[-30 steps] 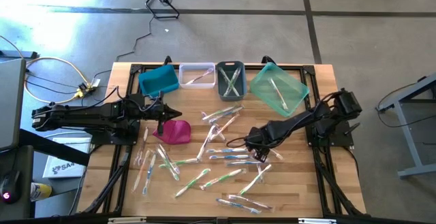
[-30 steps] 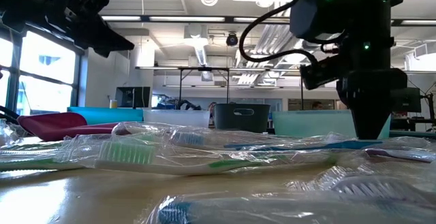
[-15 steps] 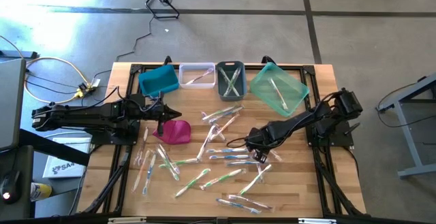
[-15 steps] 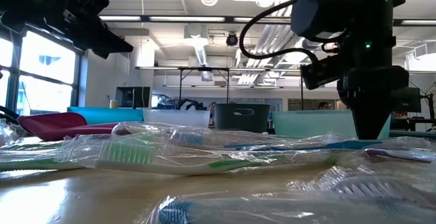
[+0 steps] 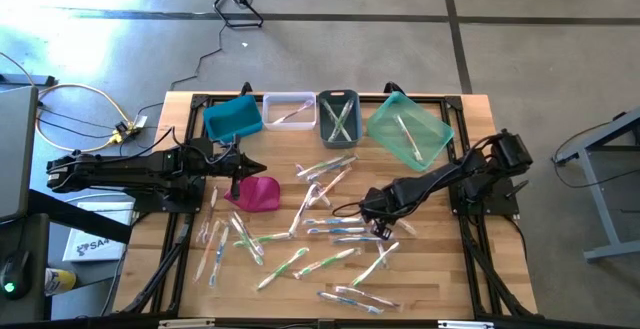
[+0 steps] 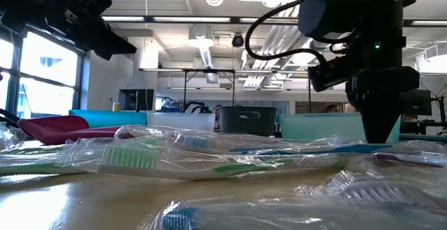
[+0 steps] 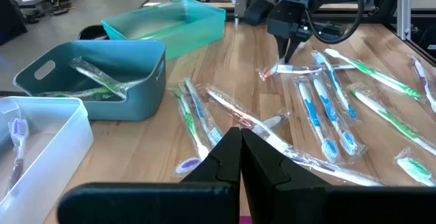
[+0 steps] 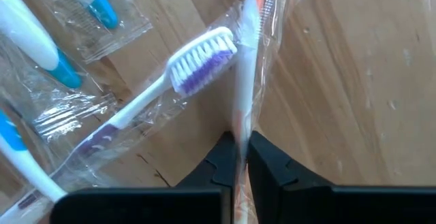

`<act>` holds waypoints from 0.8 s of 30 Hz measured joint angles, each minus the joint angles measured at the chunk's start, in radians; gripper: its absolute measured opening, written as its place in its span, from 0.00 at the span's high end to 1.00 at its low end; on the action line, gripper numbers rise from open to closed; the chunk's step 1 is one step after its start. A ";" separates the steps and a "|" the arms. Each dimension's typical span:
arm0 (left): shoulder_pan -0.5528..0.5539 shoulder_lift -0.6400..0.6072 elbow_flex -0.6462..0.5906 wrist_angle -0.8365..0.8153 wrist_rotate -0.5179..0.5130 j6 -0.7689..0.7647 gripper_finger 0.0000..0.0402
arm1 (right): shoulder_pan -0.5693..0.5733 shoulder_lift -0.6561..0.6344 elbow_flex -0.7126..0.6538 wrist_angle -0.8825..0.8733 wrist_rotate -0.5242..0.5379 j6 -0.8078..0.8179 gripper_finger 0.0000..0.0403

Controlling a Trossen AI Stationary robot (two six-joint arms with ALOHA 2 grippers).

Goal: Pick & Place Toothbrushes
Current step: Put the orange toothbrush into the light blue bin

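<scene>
Your right gripper point(image 8: 240, 157) is down at the table point(image 5: 440, 269), right of the middle of the wooden top, with its two dark fingers point(image 8: 272, 166) pinched together on a wrapped toothbrush with an orange-pink handle point(image 8: 244, 67); the wrapper runs straight up between the fingertips, so you have hold of it while it lies on the wood. Just beside it, touching its wrapper, lies a white toothbrush with purple bristles point(image 8: 184, 71), and blue-handled ones point(image 8: 41, 40) sit close by. From above, that gripper point(image 5: 375, 212) sits among the toothbrushes point(image 5: 300, 254) scattered over the middle and near half of the table, most in clear wrappers with green, blue or white handles. Your left gripper point(image 7: 240, 149) is fully closed with nothing between its fingers, and it waits above the left side of the table, next to the magenta pouch point(image 5: 255, 194). Along the far edge stand four bins in a row: a blue bin point(image 5: 232, 117), a clear bin point(image 5: 288, 109) holding a toothbrush, a grey bin point(image 5: 338, 117) holding a few crossed toothbrushes, and a tilted teal bin point(image 5: 410, 129) holding at least one. From table height you see the right gripper point(image 6: 377, 135) reaching down to the wrapped brushes, its tip hidden behind them.
</scene>
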 joint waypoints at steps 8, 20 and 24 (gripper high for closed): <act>0.000 0.000 0.000 0.000 0.000 0.000 0.99 | -0.006 -0.102 -0.004 -0.057 0.017 -0.001 0.97; 0.000 0.000 0.000 0.002 0.000 -0.002 0.99 | -0.067 -0.339 0.001 -0.111 0.170 -0.001 0.97; 0.000 0.000 0.000 0.002 0.000 -0.002 0.99 | -0.107 -0.432 0.019 -0.115 0.294 -0.001 0.97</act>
